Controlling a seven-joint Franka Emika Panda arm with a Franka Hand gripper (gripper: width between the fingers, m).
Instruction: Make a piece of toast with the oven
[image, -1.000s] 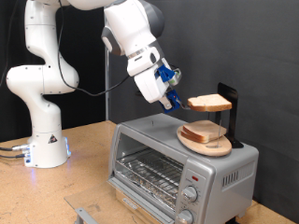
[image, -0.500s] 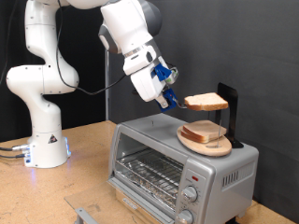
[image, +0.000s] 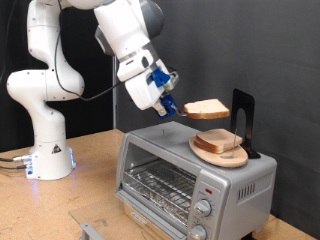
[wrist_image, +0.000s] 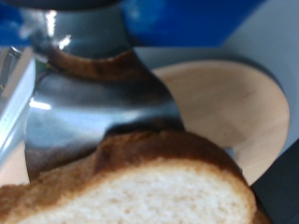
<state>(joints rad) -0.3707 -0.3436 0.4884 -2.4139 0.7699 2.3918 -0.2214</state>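
The piece of toast (image: 208, 109) hangs in the air above the oven (image: 195, 173), held at one edge by a metal utensil in the jaws of the gripper (image: 174, 108). Just below it, on the oven's top, a round wooden plate (image: 222, 154) carries more bread slices (image: 220, 142). The oven's glass door is open, and the oven stands on a wooden surface (image: 60, 205).
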